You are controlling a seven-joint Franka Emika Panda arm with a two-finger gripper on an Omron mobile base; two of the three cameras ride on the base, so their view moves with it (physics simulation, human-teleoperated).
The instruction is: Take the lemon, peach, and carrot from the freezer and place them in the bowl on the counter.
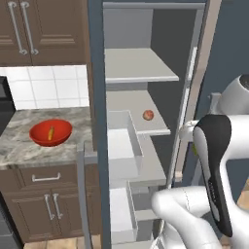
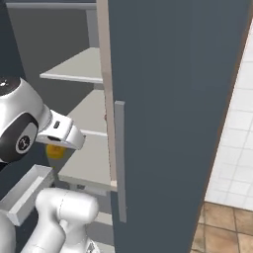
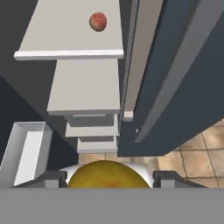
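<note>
lemon [image 3: 107,175] is pinched between the gripper [image 3: 109,178] fingers, seen close up in hand view and as a yellow patch under the wrist in right base view. peach [image 1: 148,115] is left on a middle shelf of the open freezer [image 1: 98,97]. carrot [image 1: 50,133] is seen in the red bowl [image 1: 40,139] on the counter [image 1: 29,116].

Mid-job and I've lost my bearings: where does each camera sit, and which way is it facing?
Left base view: behind the arm's left, facing the open freezer, peach on a shelf, red bowl with carrot on the counter; arm lower right.
Right base view: behind the arm's right, facing the freezer door; arm lower left, lemon behind it.
Hand view: looks along the fingers gripping the lemon; shares the peach with the left view.
</note>
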